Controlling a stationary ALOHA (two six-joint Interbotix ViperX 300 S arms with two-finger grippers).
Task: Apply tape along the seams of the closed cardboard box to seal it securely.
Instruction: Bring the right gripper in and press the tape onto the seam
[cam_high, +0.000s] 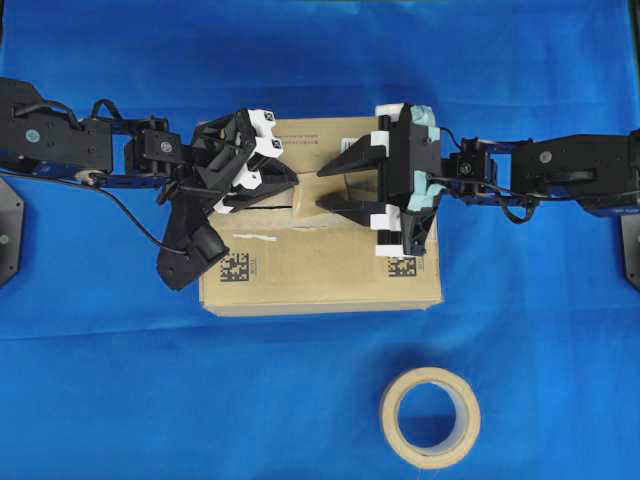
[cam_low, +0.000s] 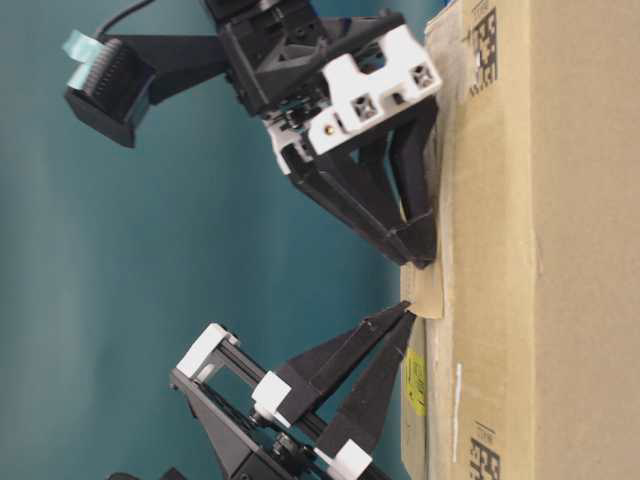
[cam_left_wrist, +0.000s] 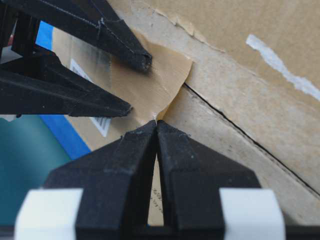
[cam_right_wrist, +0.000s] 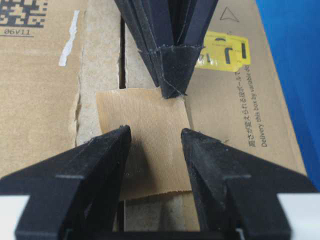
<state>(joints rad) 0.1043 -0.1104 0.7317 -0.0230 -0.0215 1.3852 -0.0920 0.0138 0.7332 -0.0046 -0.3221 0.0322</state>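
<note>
Tan tape (cam_right_wrist: 150, 145) between spread right gripper (cam_right_wrist: 156, 137); clenched left gripper (cam_right_wrist: 172, 80) seemingly pinching its edge.

Tools hide the seam's (cam_high: 262, 209) middle stretch.

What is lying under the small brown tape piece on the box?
Under the tape lie the cardboard box flaps and part of the seam. The seam shows beyond the tape's edge; its covered stretch cannot be seen.

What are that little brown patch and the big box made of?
The tape looks like tan paper-type packing tape, matte, with fine ribbed lines. The cardboard box looks like plain brown cardboard, dull and fibrous, scuffed pale beside the seam.
</note>
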